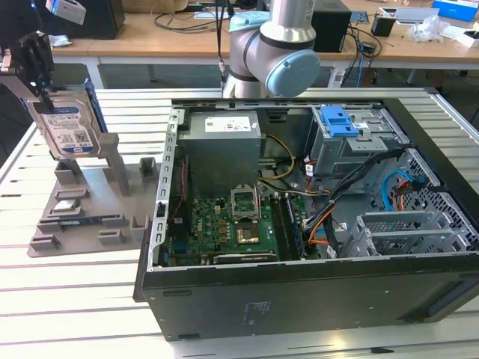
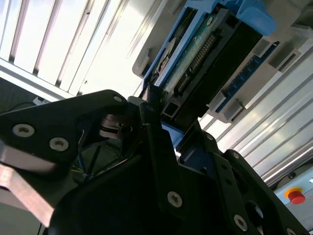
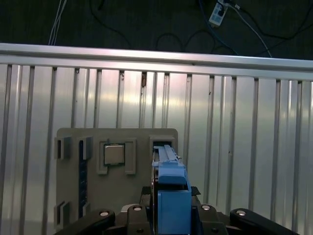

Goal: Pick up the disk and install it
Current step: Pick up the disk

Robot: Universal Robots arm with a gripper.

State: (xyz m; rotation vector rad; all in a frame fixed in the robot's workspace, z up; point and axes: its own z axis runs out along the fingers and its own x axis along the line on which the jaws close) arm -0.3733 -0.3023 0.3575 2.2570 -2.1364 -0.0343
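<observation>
The gripper (image 1: pixel 45 97) pinches the top edge of the disk (image 1: pixel 72 129), which hangs upright directly below it over the grey stand (image 1: pixel 93 187), at the exterior view's left, well apart from the open case (image 1: pixel 299 288).
</observation>
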